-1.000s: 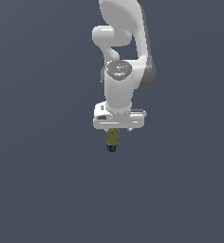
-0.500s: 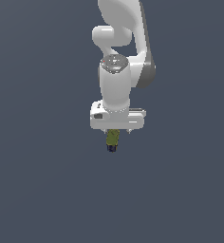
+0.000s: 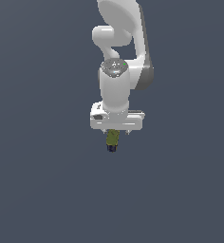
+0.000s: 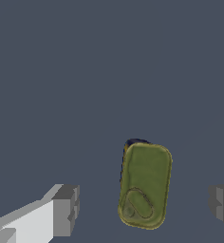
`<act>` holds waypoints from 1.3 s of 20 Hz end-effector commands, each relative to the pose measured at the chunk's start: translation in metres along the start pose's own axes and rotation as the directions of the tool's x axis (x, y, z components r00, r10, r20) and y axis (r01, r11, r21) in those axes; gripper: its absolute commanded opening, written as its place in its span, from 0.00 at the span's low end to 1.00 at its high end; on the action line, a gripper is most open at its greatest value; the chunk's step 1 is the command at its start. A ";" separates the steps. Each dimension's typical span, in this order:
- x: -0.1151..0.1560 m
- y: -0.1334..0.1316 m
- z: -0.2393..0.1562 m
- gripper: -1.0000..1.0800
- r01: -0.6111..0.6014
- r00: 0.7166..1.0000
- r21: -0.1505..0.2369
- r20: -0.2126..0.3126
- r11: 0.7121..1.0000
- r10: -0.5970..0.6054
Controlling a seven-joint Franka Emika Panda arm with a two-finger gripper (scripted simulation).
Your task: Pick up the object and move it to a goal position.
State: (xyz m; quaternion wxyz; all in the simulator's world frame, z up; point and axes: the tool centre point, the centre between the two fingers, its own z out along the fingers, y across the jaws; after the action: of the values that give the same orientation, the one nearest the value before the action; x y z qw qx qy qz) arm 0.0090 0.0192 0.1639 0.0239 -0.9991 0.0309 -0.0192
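The white Panda arm (image 3: 121, 57) hangs down from the upper edge of the exterior view, its wrist pointing straight at the plain dark grey-blue floor (image 3: 42, 190). The gripper (image 3: 115, 133) sits at the lower end of the arm as a wide white block, and the tin can (image 3: 112, 139) shows just beneath that block, narrower than it, with its olive-green face turned towards the camera and a dark navy end at the bottom.

In the wrist view the can (image 4: 145, 185) appears from above as a rounded rectangle with an olive-green top and a raised oval pull-tab shape near one end; a sliver of dark navy body and a touch of yellow peek out past the far end. It lies between the two grey fingertips (image 4: 66, 210), which stand far apart, one on each side of the frame. There is a clear stretch of floor between the can and each fingertip, so the jaws are spread wide and neither pad touches the tin. The can sits closer to the fingertip at the picture's right-hand edge than to the other one, and its long axis is nearly square to the line between the fingers.

Whether the can rests on the floor cannot be told from either view
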 end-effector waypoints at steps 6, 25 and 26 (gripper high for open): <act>-0.018 0.012 0.034 0.96 -0.085 0.996 -0.033 0.021 0.996 0.086; -0.031 0.020 0.083 0.96 -0.132 0.991 -0.053 0.030 0.990 0.133; -0.032 0.020 0.088 0.96 -0.132 0.991 -0.053 0.030 0.990 0.134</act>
State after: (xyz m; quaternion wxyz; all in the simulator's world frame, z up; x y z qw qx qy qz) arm -0.0199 0.0053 0.0823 0.0003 -0.9953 0.0973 -0.0002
